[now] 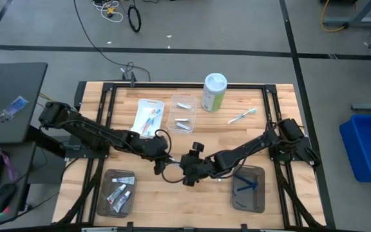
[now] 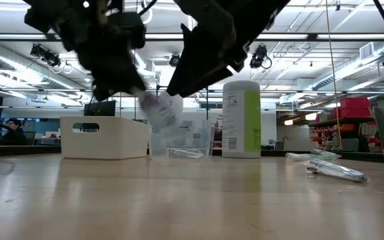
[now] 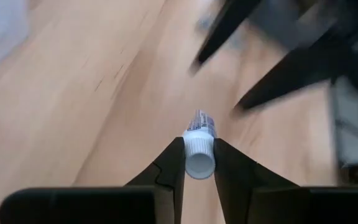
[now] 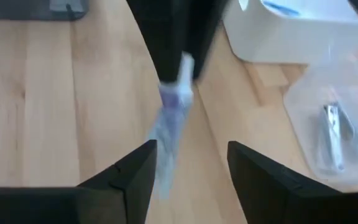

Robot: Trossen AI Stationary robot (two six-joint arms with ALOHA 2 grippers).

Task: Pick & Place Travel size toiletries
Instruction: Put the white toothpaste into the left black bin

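Above the table's center-front, the left gripper [image 3: 199, 163] pinches a small white tube [image 3: 199, 148] by its cap end, clear of the wood. The right gripper [image 4: 191, 163], at its 3 o'clock, stands with fingers parted and empty, the tube hanging just ahead. Beyond, at 12 o'clock, rest a clear tray [image 1: 183, 113] and green-and-white canister [image 1: 214, 92].

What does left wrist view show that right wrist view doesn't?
Left wrist only: the left gripper shut on the small tube's white cap, seen end-on, with the other arm's dark fingers blurred beyond.
Right wrist only: the right gripper open with nothing between its fingers, the tube's length hanging from the left gripper, the white tray and the clear tray with silvery items.
Both: the small tube and the wooden table.
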